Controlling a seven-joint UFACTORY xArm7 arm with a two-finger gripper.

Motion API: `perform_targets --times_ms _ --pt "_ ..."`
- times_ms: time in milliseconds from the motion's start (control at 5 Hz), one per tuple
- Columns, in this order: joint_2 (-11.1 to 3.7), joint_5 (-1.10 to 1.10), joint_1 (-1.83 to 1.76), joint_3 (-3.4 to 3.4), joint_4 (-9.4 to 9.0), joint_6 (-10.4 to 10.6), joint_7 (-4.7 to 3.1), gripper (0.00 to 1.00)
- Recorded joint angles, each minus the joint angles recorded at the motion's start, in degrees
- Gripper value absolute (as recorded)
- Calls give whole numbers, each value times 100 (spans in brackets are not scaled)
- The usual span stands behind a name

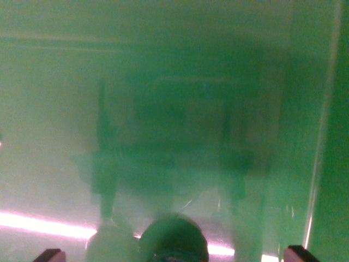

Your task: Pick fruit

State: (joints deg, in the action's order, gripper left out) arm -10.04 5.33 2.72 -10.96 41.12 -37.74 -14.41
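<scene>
Fruit, if that is what it is, shows only as a dark green round shape (174, 240) at the bottom edge of the wrist view, a little right of a paler, blurred round form (112, 243) that sits just beside it. The picture is too soft and too green to say what kind of fruit either is, or even whether the pale one is fruit at all.

Both lie on a glossy green surface (49, 109) that fills nearly the whole view. It acts like a mirror: a dark, smeared reflection of machinery (174, 136) spreads across the middle, with two upright legs and a crossbar faintly readable. A bright pink-white streak of light (43, 224) runs along the lower left, and a shorter piece of it shows at the lower right. A thin pale line (322, 136) slants down the wrist view's right, marking an edge or seam in the surface; beyond it the green is darker. Faint straight lines cross the top left.

The gripper (174, 254) shows only as two dark fingertips (50, 255) in the bottom corners, standing wide apart with nothing held; the dark round shape lies between them, touching neither.
</scene>
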Motion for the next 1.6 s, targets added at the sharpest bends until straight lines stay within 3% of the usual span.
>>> perform_targets --times_ms 200,400,1600 --pt "-12 1 5 -6 -47 56 -9 0" --pt "-18 2 8 -9 -68 82 -14 100" --pt "-14 2 7 -9 -63 73 -14 100"
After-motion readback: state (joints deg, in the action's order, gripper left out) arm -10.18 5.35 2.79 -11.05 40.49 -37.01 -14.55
